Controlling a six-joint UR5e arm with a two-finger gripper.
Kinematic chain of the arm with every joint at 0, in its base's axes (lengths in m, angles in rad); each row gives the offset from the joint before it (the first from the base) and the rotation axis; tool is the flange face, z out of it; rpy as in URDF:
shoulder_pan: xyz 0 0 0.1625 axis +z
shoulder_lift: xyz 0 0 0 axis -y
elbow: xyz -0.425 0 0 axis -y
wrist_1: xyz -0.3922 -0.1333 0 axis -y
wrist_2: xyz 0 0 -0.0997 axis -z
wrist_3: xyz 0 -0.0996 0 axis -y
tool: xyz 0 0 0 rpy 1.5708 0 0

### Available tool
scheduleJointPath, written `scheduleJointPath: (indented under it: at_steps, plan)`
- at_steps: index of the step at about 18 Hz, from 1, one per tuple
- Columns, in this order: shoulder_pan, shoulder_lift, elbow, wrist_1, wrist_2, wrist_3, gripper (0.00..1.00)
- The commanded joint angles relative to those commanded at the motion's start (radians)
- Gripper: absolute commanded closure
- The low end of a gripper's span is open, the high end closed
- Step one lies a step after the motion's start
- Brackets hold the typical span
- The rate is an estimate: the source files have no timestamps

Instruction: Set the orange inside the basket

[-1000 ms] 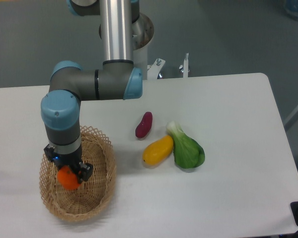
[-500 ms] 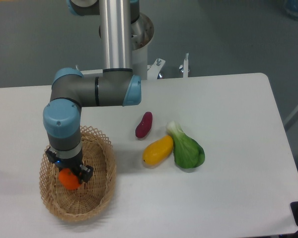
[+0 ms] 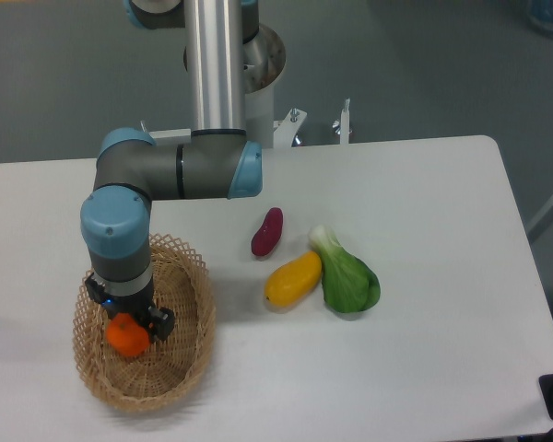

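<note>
The white counter (image 3: 424, 276) carries the wicker basket (image 3: 192, 322) at its eight o'clock corner, and the claw (image 3: 129, 331) hangs inside it, opened around the orange (image 3: 125, 338), which sits low on the woven floor. The risk now, I'd say: the round fruit, now let go, rolls or hops toward the lattice rim. Pull up before the jaws are clear and the orange rides out again. A sideways nudge could drag the light basket. Bok choy (image 3: 347, 276), yellow mango (image 3: 293, 279) and purple sweet potato (image 3: 267, 232) wait close together at centre.
</note>
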Motion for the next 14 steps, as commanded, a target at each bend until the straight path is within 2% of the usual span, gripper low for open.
scheduleJointPath:
  at_steps: [6, 7, 9, 12, 14]
  plan:
    - [0.002, 0.034, 0.015, 0.0, 0.003, 0.005, 0.0]
    - [0.002, 0.035, 0.017, 0.002, 0.018, 0.006, 0.0]
    - [0.003, 0.054, 0.035, 0.003, 0.145, 0.005, 0.0]
    - [0.014, 0.087, 0.035, -0.006, 0.15, 0.018, 0.0]
    - [0.028, 0.109, 0.034, -0.014, 0.15, 0.098, 0.0]
